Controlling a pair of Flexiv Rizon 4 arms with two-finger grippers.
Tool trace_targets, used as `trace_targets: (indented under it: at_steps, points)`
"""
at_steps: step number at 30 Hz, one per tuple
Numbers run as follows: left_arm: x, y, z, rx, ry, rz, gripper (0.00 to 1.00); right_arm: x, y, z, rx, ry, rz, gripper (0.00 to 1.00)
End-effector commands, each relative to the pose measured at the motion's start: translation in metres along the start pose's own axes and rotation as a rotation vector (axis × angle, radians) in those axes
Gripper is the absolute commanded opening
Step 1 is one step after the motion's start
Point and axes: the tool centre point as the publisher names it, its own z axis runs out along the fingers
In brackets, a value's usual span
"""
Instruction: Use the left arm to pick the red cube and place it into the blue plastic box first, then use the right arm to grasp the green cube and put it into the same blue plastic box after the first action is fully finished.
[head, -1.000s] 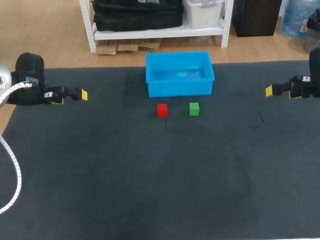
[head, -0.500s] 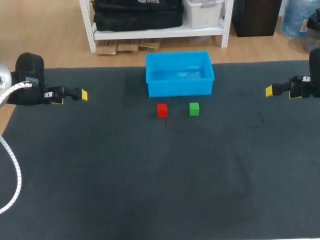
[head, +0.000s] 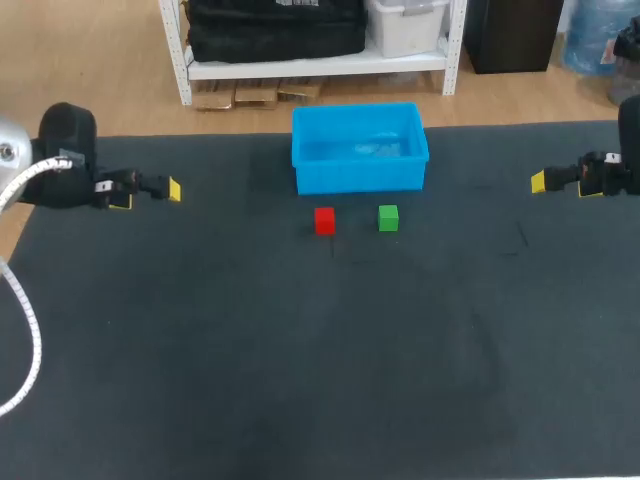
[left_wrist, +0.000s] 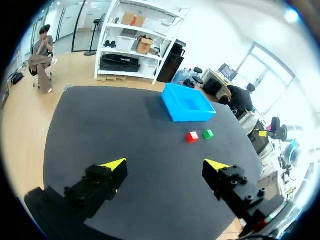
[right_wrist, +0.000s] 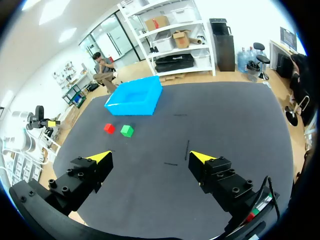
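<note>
Well, I count two cubes, one box and two grippers of mine over one table (head: 300, 380), which wears a dark, matte, felt-like cover.

My left gripper (left_wrist: 165, 165) hangs above the table with its jaws wide apart and nothing between them. Its two fingers are black, blocky and studded with bolt heads, each ending in a yellow wedge. The red cube (left_wrist: 192, 136) lies on the cover well ahead of this gripper, a little toward its right finger. The green cube (left_wrist: 208, 134) sits just beside the red one on the right side, apart from it. Both cubes are small, sharp-edged and plain in colour, with a dull surface.

The box (left_wrist: 192, 116) stands beyond the two cubes as seen from this gripper. It is one rectangular tub of blue plastic, open at the top, with a rolled rim and a faint sheen on its floor. Both cubes rest outside it, near its long front wall without touching it.

My right gripper (right_wrist: 150, 157) is of the same build, with two black bolted fingers and two yellow wedges. It also stands spread wide and holds nothing. Ahead of it and toward its left finger, well apart, the green cube comes first and the red one just past it, with the box beyond both.

One white ribbed cable (head: 30, 340) loops beside my left arm.
</note>
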Motion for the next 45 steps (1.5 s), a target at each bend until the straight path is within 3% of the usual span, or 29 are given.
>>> trace_targets:
  at_steps: [1,21,45]
  points:
    - [-0.015,-0.008,0.009,-0.089,0.077,0.003,1.00,0.000,0.000,0.000,0.001,0.000,-0.001,1.00]
    - [-0.036,-0.042,0.051,-0.231,0.271,0.065,1.00,0.000,0.000,0.000,0.001,0.000,-0.001,1.00]
    - [-0.046,-0.074,0.087,-0.251,0.380,0.031,1.00,0.000,0.000,0.000,0.001,0.000,-0.001,1.00]
